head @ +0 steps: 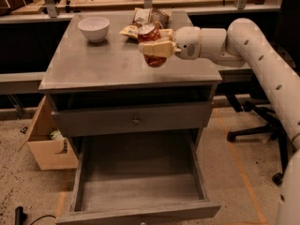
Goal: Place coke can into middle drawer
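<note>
Extending in from the right edge of the view, the white arm (253, 46) places the end effector (153, 48) over the rear right part of the grey worktop (93, 64), its cream fingers (161, 47) clamped across the middle of the coke can (149, 33). The can leans slightly and is held well clear of the surface. A white bowl (93, 28) stands well apart to the left, and snack bags (140, 18) lie just behind the can. Below the worktop, the upper drawer front (136, 120) with its small knob is closed. Beneath it the middle drawer (140, 191) is pulled fully out, its bare plank floor exposed. A cardboard box (47, 149) stands on the floor beside the cabinet's left side.
</note>
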`<state>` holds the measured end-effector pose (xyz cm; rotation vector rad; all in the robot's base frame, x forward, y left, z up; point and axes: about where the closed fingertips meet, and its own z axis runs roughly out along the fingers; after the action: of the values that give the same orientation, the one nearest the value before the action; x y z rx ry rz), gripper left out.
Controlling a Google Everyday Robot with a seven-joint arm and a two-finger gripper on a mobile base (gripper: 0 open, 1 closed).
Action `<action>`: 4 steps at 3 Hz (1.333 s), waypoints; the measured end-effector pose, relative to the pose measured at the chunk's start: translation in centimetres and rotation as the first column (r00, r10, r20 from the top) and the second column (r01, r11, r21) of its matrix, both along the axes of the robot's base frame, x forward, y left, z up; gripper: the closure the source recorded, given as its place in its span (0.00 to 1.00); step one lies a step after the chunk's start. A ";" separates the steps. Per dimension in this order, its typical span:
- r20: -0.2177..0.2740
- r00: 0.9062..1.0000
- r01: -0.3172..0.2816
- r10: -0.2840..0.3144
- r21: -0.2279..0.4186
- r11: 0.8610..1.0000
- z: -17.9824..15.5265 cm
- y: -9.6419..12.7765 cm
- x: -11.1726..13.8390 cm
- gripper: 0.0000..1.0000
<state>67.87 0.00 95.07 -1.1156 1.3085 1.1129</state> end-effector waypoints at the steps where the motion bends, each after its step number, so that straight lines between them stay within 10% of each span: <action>1: -0.020 1.000 0.019 -0.017 0.085 0.996 3.6 0.2 -5.1 1.00; 3: -0.215 0.977 0.039 -0.008 0.145 0.989 -1.1 0.8 -14.2 1.00; 4: -0.325 0.944 -0.042 0.052 0.038 0.998 -9.4 3.8 -18.3 1.00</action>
<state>49.59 3.84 85.66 -0.9710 1.5190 1.3925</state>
